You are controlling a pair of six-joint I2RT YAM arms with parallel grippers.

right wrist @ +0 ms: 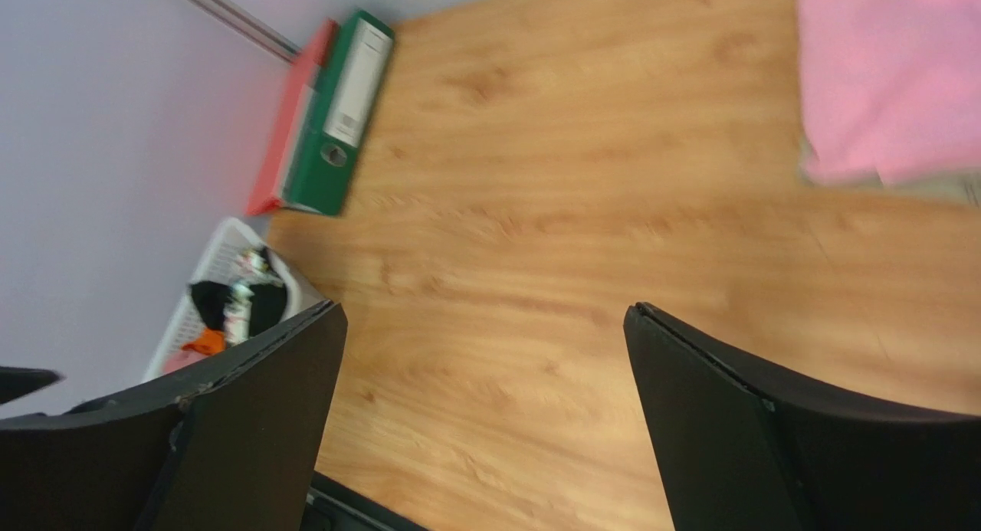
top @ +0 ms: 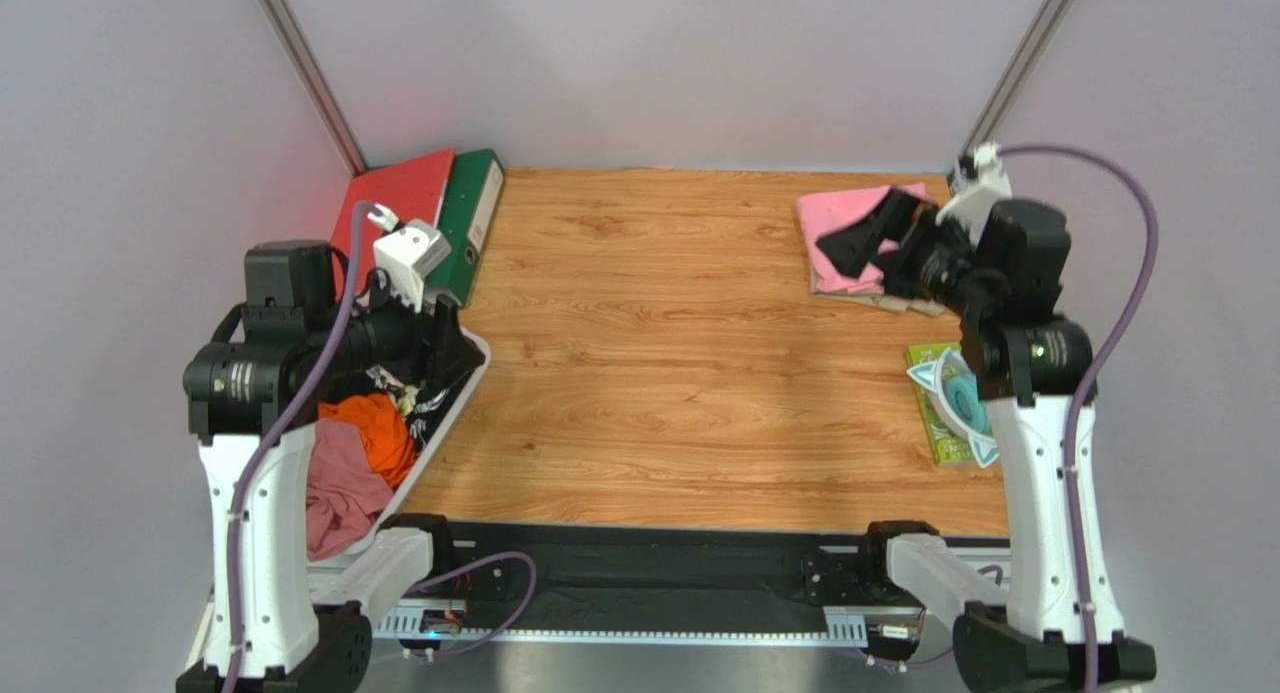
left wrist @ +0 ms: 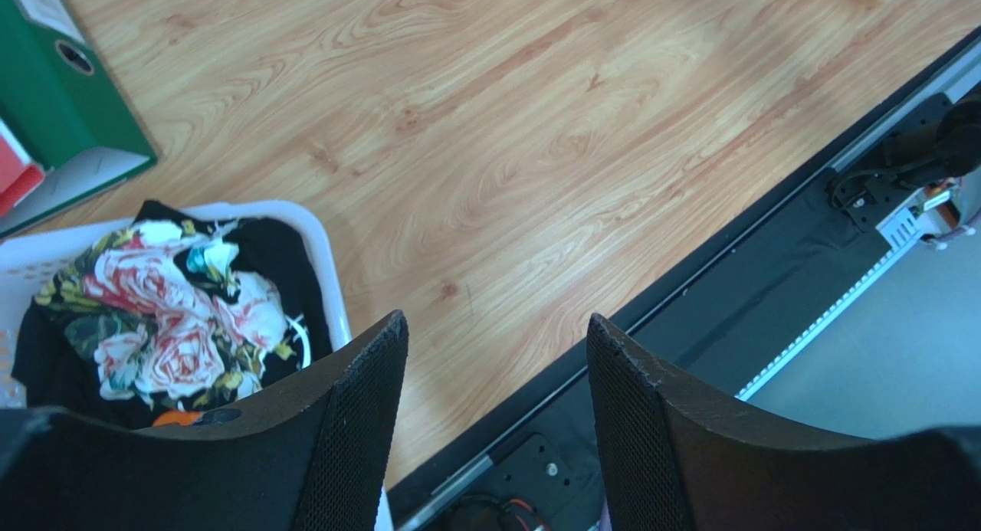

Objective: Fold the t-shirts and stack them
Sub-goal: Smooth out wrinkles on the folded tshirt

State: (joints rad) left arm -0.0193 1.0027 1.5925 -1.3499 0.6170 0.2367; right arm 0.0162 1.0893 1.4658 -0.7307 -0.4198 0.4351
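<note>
While the left gripper point(left wrist: 495, 320) and right gripper point(right wrist: 484, 313) hang open and empty, we see the soft pink t-shirt point(top: 839, 221) folded flat at the far right of the woodgrain table point(top: 661, 363), lying on a khaki-beige t-shirt point(top: 860, 293). The left one is by the white plastic basket point(left wrist: 325, 249).

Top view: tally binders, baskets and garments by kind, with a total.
Ring binders: 2 (red binder, green binder)
Laundry basket: 1
Folded t-shirts: 2 (pink t-shirt, beige t-shirt)
Garments in basket: 3 (floral garment, orange garment, dusty-pink garment)
Total: 8
</note>
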